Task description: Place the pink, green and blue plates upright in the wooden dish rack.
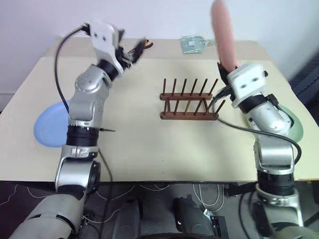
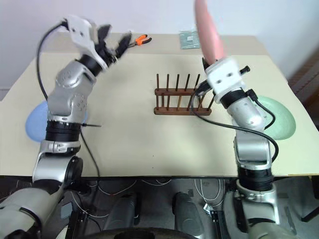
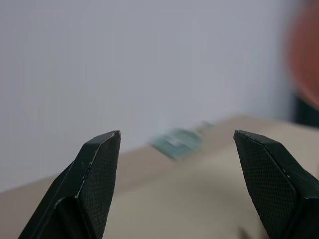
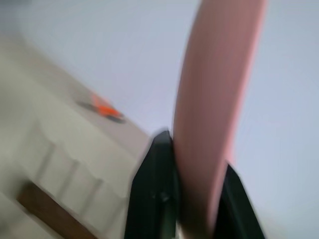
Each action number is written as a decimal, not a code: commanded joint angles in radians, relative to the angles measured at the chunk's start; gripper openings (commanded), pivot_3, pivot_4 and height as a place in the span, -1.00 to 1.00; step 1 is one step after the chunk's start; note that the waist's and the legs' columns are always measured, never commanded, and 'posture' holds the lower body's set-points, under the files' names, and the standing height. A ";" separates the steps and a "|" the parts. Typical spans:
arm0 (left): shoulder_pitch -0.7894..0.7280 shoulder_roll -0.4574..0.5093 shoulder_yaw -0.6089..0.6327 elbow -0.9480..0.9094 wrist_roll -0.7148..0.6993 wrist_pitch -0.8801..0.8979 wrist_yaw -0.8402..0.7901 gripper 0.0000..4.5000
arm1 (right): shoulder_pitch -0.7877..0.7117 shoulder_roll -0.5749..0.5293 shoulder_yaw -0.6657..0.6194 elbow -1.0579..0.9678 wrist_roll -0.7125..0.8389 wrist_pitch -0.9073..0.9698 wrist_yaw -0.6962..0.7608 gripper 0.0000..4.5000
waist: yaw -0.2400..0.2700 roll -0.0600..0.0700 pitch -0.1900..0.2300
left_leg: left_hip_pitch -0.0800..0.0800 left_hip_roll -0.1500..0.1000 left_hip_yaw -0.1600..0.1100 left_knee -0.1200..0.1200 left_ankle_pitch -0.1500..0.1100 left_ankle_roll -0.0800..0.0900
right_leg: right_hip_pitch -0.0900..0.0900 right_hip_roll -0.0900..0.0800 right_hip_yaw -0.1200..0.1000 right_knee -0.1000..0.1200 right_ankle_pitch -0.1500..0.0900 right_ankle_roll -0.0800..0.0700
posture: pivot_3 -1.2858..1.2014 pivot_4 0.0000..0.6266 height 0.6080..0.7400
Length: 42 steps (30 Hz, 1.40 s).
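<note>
Pink plate (image 1: 223, 35) stands on edge in the air above the right end of the wooden dish rack (image 1: 189, 102), which sits empty mid-desk. My right gripper (image 4: 192, 199) has its two black fingers clamped on the plate's lower rim, one on each face. Green plate (image 2: 279, 119) lies flat near the desk's (image 1: 149, 149) right edge, partly behind my right arm; blue plate (image 1: 50, 124) lies flat near the left edge, behind my left arm. My left gripper (image 3: 177, 149) is raised over the far left of the desk, jaws spread wide and holding nothing. Orange-handled pliers (image 2: 141, 40) and a small packet (image 1: 192, 45) lie near the far edge.
</note>
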 commanded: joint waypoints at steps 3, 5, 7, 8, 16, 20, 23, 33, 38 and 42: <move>0.113 0.041 -0.107 -0.151 -0.044 -0.018 -0.290 0.65 | 0.010 0.082 -0.140 -0.142 0.302 0.262 -0.106 -1.00 | -0.006 0.001 0.000 | -0.001 0.000 0.001 0.000 0.000 0.000 | -0.001 -0.001 0.000 0.000 -0.002 -0.004 | 0.03 -0.52 0.88; 0.145 0.039 -0.118 -0.204 -0.082 0.035 -0.335 0.65 | 0.032 0.071 -0.127 -0.149 0.310 0.278 -0.123 -1.00 | -0.008 0.001 0.000 | -0.001 0.000 0.000 0.000 0.000 0.000 | -0.002 -0.001 0.000 0.000 -0.002 -0.004 | 0.03 -0.52 0.88; 0.169 0.042 -0.129 -0.248 -0.108 0.080 -0.368 0.65 | 0.042 0.064 -0.123 -0.144 0.316 0.287 -0.145 -1.00 | -0.010 0.001 0.001 | -0.001 0.001 0.000 0.000 0.000 0.000 | -0.002 0.000 0.000 0.001 -0.002 -0.005 | 0.03 -0.52 0.88; 0.177 0.044 -0.133 -0.264 -0.115 0.094 -0.381 0.65 | 0.044 0.063 -0.124 -0.140 0.322 0.292 -0.157 -1.00 | -0.012 0.002 0.001 | -0.001 0.001 0.000 0.000 0.000 0.000 | -0.003 0.000 0.000 0.001 -0.002 -0.005 | 0.03 -0.52 0.88; 0.248 0.035 -0.171 -0.400 -0.157 0.193 -0.412 0.65 | 0.059 0.046 -0.132 -0.038 0.318 0.294 -0.228 -1.00 | -0.013 0.003 0.001 | 0.000 0.001 0.001 0.000 0.000 0.001 | -0.003 0.001 0.001 0.001 -0.002 -0.004 | 0.03 -0.52 0.88; 0.262 0.024 -0.187 -0.433 -0.152 0.208 -0.400 0.65 | 0.069 0.020 -0.124 -0.014 0.330 0.290 -0.210 -1.00 | -0.012 0.004 0.001 | 0.000 0.001 0.001 0.000 0.000 0.001 | -0.003 0.001 0.002 0.000 -0.002 -0.004 | 0.03 -0.52 0.88; 0.264 0.016 -0.195 -0.432 -0.140 0.205 -0.395 0.68 | 0.069 0.001 -0.122 0.009 0.333 0.290 -0.204 -0.63 | -0.012 0.004 0.001 | 0.000 0.001 0.001 0.000 0.000 0.001 | -0.003 0.001 0.002 0.000 -0.002 -0.004 | 0.03 -0.52 0.88; 0.269 0.009 -0.209 -0.429 -0.130 0.199 -0.395 0.68 | 0.202 -0.224 -0.153 -0.053 0.276 0.122 -0.030 0.64 | -0.004 0.004 0.001 | -0.001 0.001 0.001 0.000 0.000 0.001 | -0.003 0.001 0.001 -0.001 -0.003 -0.004 | 0.03 -0.52 0.88; 0.259 0.013 -0.199 -0.406 -0.125 0.191 -0.408 0.68 | 0.513 -0.439 -0.261 -0.056 0.193 0.027 0.175 0.64 | 0.003 0.005 0.001 | -0.003 0.000 0.000 0.001 -0.001 0.001 | -0.003 0.001 0.001 -0.002 -0.003 -0.004 | 0.03 -0.52 0.88; 0.250 0.013 -0.209 -0.384 -0.117 0.175 -0.427 0.68 | 0.655 -0.603 -0.170 0.120 -0.089 -0.083 0.111 0.64 | -0.018 0.005 0.001 | -0.002 0.000 0.002 0.002 -0.001 0.002 | -0.002 0.000 0.002 -0.005 -0.002 -0.005 | 0.03 -0.52 0.88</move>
